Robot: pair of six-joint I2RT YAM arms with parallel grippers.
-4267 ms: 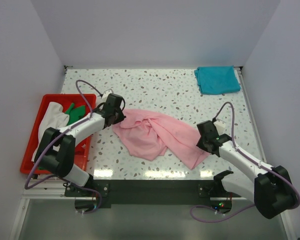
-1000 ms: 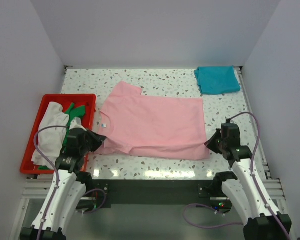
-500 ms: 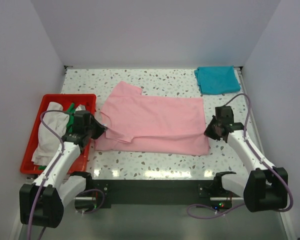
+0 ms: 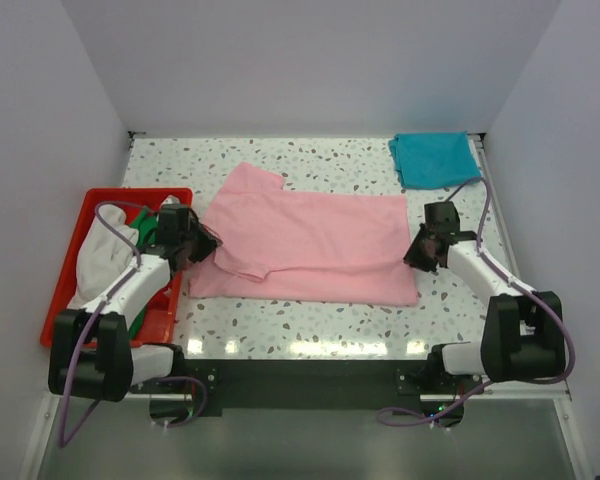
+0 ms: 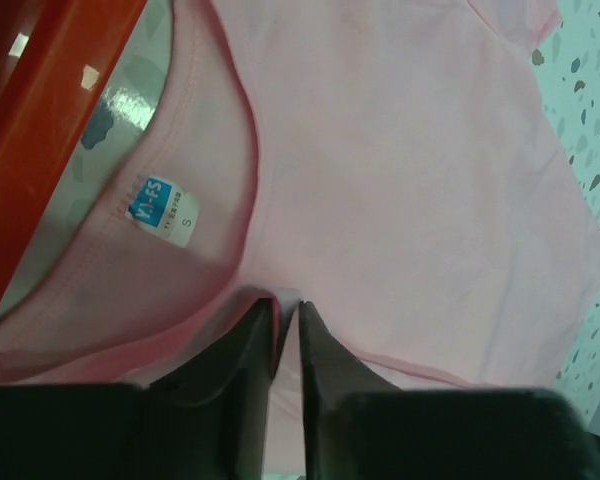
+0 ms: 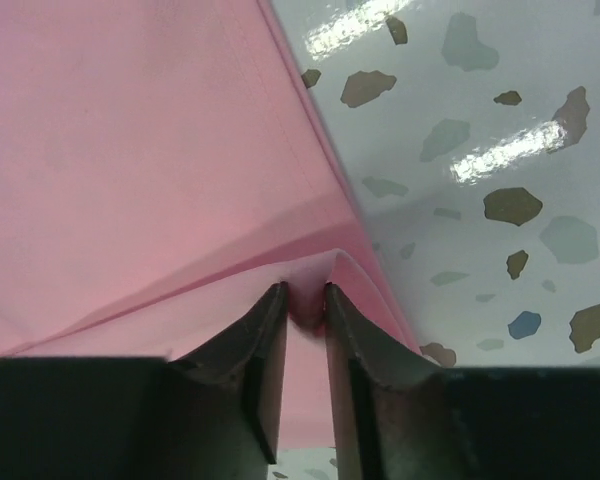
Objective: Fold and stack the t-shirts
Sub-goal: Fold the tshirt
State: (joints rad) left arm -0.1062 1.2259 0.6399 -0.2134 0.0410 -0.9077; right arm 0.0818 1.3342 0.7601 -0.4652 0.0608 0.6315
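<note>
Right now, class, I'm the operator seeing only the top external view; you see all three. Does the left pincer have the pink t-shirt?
Observer: Left wrist view: the collar rim of the pink t-shirt runs into the tips of the left pincer; jaws barely apart, grip uncertain.
Operator: And the right pincer?
Observer: Its wrist view shows a raised fold of the shirt's hem pinched at its tips.
Operator: Anything else?
Observer: A size label shows inside the collar.

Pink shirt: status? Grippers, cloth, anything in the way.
Right gripper pinching pink t-shirt at hem end. Left gripper jaws narrow at neck hem, grip unclear. Shirt flat, near edge folded over. Red tray beside left gripper.
</note>
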